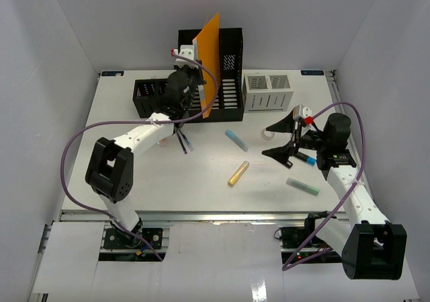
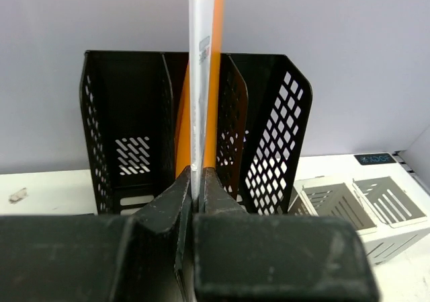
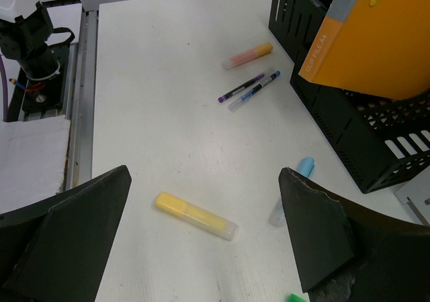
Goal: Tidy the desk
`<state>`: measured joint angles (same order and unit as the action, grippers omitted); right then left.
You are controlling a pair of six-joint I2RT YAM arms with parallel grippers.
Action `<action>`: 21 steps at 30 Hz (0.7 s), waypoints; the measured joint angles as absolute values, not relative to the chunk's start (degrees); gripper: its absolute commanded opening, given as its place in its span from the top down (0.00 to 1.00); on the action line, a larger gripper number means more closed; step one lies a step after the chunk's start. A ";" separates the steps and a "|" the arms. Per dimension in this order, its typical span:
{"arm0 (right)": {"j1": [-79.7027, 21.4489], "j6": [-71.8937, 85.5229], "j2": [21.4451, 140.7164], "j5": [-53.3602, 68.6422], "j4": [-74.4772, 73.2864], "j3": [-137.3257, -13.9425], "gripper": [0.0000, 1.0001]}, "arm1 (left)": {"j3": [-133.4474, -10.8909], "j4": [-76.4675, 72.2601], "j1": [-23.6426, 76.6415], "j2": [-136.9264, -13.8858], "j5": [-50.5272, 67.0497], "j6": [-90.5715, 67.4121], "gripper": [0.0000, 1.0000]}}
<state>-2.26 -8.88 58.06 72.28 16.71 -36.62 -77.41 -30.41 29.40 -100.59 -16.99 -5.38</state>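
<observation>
The desk (image 1: 168, 181) is a white tabletop with a metal rail (image 1: 201, 216) along its near edge. My left gripper (image 1: 193, 80) is shut on the near upright edge of an upright orange folder (image 1: 210, 56) and holds it at the black file rack (image 1: 230, 73). In the left wrist view the folder (image 2: 201, 80) stands edge-on between the rack's dividers (image 2: 269, 127), clamped at my left gripper (image 2: 196, 179). My right gripper (image 1: 281, 139) is open and empty above the desk. In the right wrist view a yellow highlighter (image 3: 195, 216) lies below the right gripper (image 3: 201, 241).
A black tray (image 1: 149, 97) stands left of the rack and a white mesh organizer (image 1: 267, 91) right of it. Loose on the desk are a blue highlighter (image 1: 236, 140), a yellow highlighter (image 1: 238, 173), a green highlighter (image 1: 302, 186), pens (image 1: 183, 140), an orange highlighter (image 3: 248, 56) and white tape (image 1: 268, 135).
</observation>
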 measured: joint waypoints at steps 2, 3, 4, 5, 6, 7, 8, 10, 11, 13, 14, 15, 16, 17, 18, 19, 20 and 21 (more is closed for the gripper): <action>-2.26 -8.71 58.06 72.35 16.86 -36.61 0.02 | -76.08 -31.27 30.86 -99.43 -18.53 -3.88 1.00; -2.26 -8.56 58.06 72.41 16.98 -36.59 0.02 | -75.90 -31.27 31.91 -99.07 -19.76 -2.60 1.00; -2.26 -8.37 58.06 72.42 17.10 -36.56 0.02 | -75.90 -31.30 33.01 -98.93 -20.89 -1.10 1.00; -2.26 -8.20 58.06 72.44 17.23 -36.54 0.02 | -75.90 -31.53 34.25 -98.87 -22.00 0.32 1.00; -2.26 -8.07 58.07 72.47 17.37 -36.51 0.02 | -75.90 -31.85 35.53 -98.85 -23.10 1.76 1.00; -2.26 -8.00 58.08 72.49 17.55 -36.49 0.02 | -75.91 -32.19 36.81 -98.85 -24.25 3.42 1.00; -2.26 -7.94 58.10 72.51 17.73 -36.47 0.02 | -75.92 -32.54 38.08 -98.85 -25.39 5.09 1.00; -2.23 -7.88 58.13 72.52 18.15 -36.25 0.03 | -75.96 -34.04 40.56 -99.19 -27.94 9.20 1.00; -2.21 -7.86 58.13 72.57 18.23 -36.04 0.03 | -76.08 -35.00 41.45 -99.58 -28.89 10.93 1.00; -2.09 -7.85 58.26 72.62 18.30 -35.73 0.03 | -76.79 -36.29 42.88 -100.74 -30.32 13.80 1.00; -2.00 -7.84 58.37 72.64 18.30 -35.60 0.03 | -77.26 -36.78 43.51 -101.41 -30.92 15.08 1.00; -1.86 -7.79 58.52 72.64 18.38 -35.54 0.03 | -78.37 -36.89 43.65 -102.37 -31.57 16.27 1.00; -1.73 -7.75 58.64 72.65 18.45 -35.47 0.03 | -79.56 -37.02 43.70 -103.35 -32.06 17.39 1.00; -1.62 -7.72 58.70 72.65 18.52 -35.39 0.03 | -80.81 -37.18 43.65 -104.36 -32.37 18.43 1.00; -1.50 -7.68 58.76 72.66 18.59 -35.31 0.03 | -82.06 -37.33 43.60 -105.37 -32.67 19.47 1.00; -1.48 -7.64 58.84 72.66 18.71 -35.25 0.03 | -82.92 -37.24 43.45 -105.92 -33.05 20.33 1.00; -1.46 -7.62 58.89 72.68 18.97 -35.12 0.03 | -84.06 -37.34 43.28 -106.57 -33.38 21.07 1.00; -1.45 -7.60 58.93 72.69 19.06 -35.02 0.03 | -85.03 -37.58 43.15 -107.11 -33.47 21.76 1.00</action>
<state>-1.45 -7.60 58.93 72.69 19.06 -35.02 -85.03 -37.58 43.15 -107.11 -33.47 21.76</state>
